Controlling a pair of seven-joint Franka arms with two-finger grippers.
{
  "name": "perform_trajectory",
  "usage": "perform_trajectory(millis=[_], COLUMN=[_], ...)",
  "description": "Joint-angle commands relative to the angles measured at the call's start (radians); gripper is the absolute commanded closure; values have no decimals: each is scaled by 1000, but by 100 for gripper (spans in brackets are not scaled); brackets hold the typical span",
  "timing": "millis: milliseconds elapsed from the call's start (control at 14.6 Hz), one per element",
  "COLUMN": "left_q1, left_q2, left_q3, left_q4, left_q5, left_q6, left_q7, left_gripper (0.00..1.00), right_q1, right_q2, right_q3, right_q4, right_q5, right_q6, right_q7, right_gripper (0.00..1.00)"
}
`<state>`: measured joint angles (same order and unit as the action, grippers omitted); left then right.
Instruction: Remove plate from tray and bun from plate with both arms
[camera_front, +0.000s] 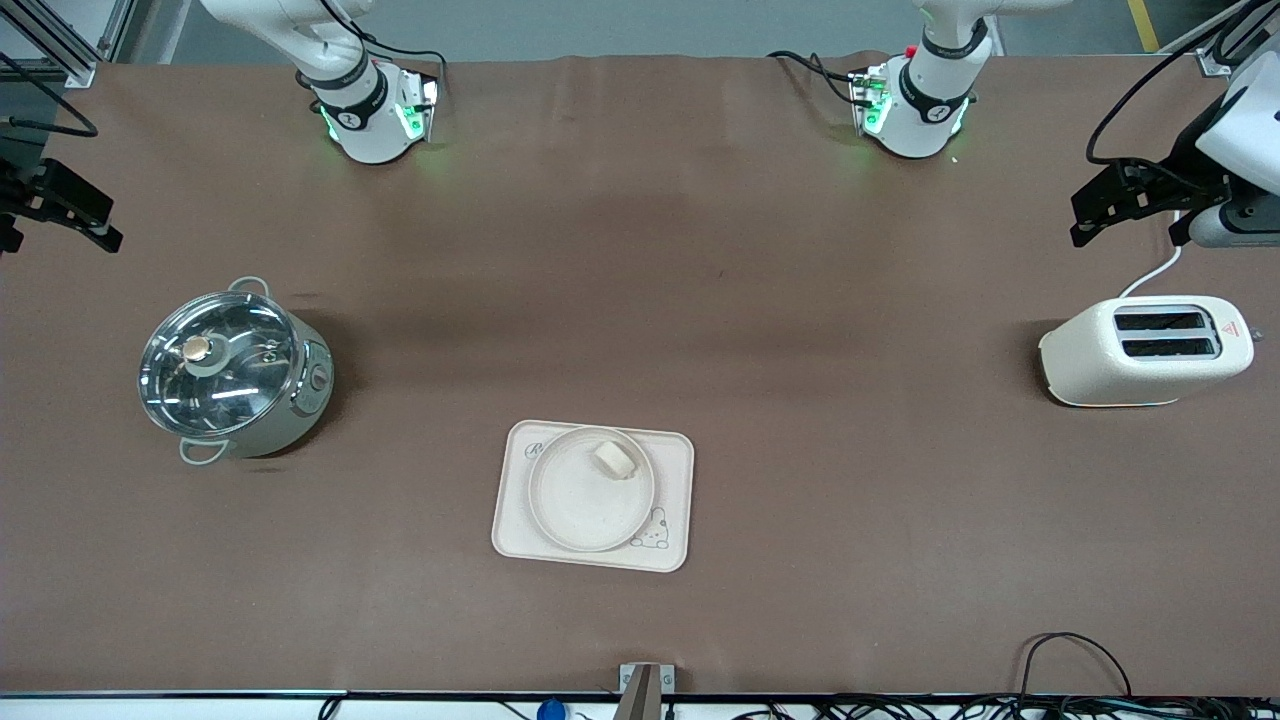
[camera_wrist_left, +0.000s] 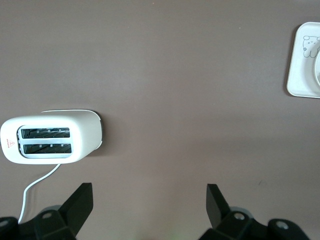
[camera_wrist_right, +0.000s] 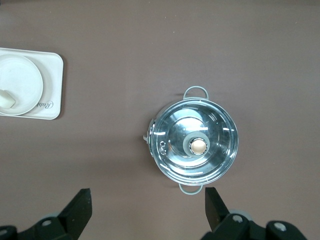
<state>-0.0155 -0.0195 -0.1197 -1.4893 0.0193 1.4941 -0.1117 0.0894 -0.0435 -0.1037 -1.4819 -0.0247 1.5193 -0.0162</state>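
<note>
Table (camera_front: 640, 300) covered in plain matte brown. Tray (camera_front: 676, 470) cream, with a thin dark line drawing of a bear in one corner and dark script lettering in another. Plate (camera_front: 575, 500) plain cream, same tone as tray. Bun (camera_front: 616, 460) pale cream, slightly whiter than plate. Pot (camera_front: 235, 375) pale grey-green, clear glass lid, pale grey-green handles, gold-beige knob. Toaster (camera_front: 1145, 350) cream-white, dark slots, small red triangle mark, white cord. Arms (camera_front: 365, 110) white with black bands, green lights glowing at bases. Left gripper (camera_wrist_left: 150, 207) and right gripper (camera_wrist_right: 147, 207) black.
</note>
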Motion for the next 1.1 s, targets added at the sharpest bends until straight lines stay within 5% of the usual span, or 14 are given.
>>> perform_trajectory(millis=[0,616,822,1027], left_q1=[2,11,22,23], left_q2=[6,12,15,16], left_q3=[-1,5,5,5], left_q4=[18,11,12,12], left_q5=[-5,-7,-18,-16], left_q6=[-17,-23,-21,-18], left_q7=[7,20,20,20], left_gripper=[0,0,0,0], right_q1=[-3,3,4,36], right_q2=[-7,17,68,141], right_q3=[-2,-1,-2,2], right_q4=[11,-6,-9,-4], right_q5=[-18,-24,99,124], right_q6=[1,12,50,111], right_q7=[-19,-16,-18,8], right_gripper=[0,0,0,0])
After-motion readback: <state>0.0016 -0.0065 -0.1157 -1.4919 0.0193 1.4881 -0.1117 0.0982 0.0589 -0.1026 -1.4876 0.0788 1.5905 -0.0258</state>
